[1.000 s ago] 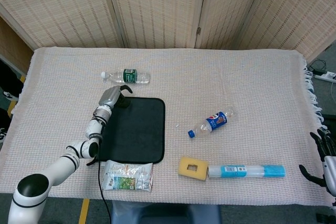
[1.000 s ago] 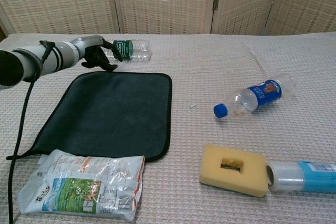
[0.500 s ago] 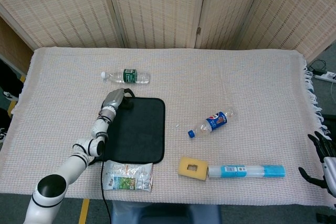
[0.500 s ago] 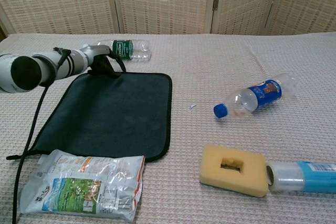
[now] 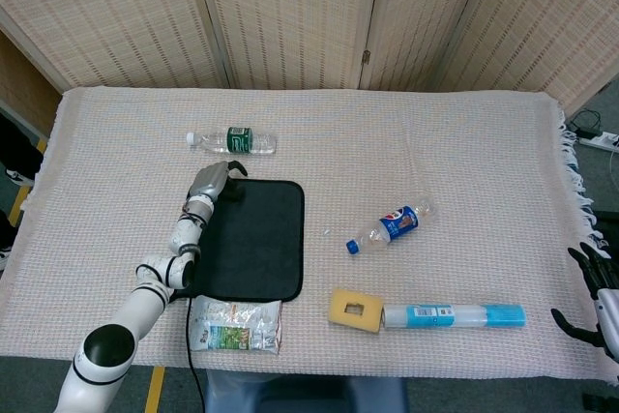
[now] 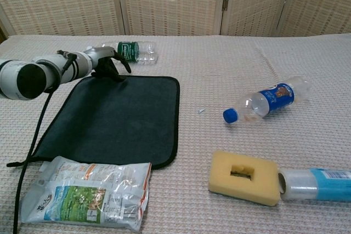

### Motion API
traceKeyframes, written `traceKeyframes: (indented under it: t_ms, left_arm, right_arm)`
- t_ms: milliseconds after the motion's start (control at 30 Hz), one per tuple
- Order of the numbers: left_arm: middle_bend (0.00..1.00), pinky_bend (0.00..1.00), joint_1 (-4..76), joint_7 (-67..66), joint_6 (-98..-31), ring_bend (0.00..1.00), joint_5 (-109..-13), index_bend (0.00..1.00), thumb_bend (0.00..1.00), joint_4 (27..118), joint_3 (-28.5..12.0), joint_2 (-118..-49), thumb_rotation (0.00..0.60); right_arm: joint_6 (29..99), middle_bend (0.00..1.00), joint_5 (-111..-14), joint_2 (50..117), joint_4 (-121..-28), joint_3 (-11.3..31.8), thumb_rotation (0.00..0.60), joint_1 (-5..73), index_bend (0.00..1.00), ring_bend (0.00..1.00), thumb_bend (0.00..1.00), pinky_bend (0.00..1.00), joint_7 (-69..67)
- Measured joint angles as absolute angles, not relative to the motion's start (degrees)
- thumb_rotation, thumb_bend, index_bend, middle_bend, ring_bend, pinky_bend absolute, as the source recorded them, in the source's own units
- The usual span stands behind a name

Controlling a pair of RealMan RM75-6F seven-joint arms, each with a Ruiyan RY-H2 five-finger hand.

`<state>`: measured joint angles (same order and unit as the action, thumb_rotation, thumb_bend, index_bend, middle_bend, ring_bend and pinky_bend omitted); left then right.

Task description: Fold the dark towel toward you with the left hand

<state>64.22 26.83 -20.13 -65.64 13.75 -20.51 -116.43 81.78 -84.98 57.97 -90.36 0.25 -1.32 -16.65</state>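
The dark towel lies flat on the woven tablecloth, left of centre, and also fills the left of the chest view. My left hand is down at the towel's far left corner, its dark fingers curled onto the far edge. Whether they pinch the cloth is too small to tell, and the corner is not lifted. My right hand hangs off the table's right edge, low, with fingers spread and nothing in it.
A green-labelled water bottle lies just beyond the left hand. A snack bag sits at the towel's near edge. A Pepsi bottle, a yellow sponge and a blue tube lie to the right. A black cable runs along the towel's left side.
The left hand has come down from just above the towel's far left corner onto its edge, and the forearm has swung in closer. The towel has not moved.
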Motion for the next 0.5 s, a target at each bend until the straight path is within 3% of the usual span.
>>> traceKeyframes:
  t_ms: [500]
  left_arm:
    - [1.0, 1.0, 63.97, 30.85, -20.02, 1.0, -69.19, 0.57, 0.49, 11.67, -18.33, -117.72, 0.6]
  right_arm:
    - [81.6, 0.0, -84.91, 57.53, -90.6, -0.11, 0.6, -1.43, 0.0, 0.0, 0.35, 0.0, -15.94]
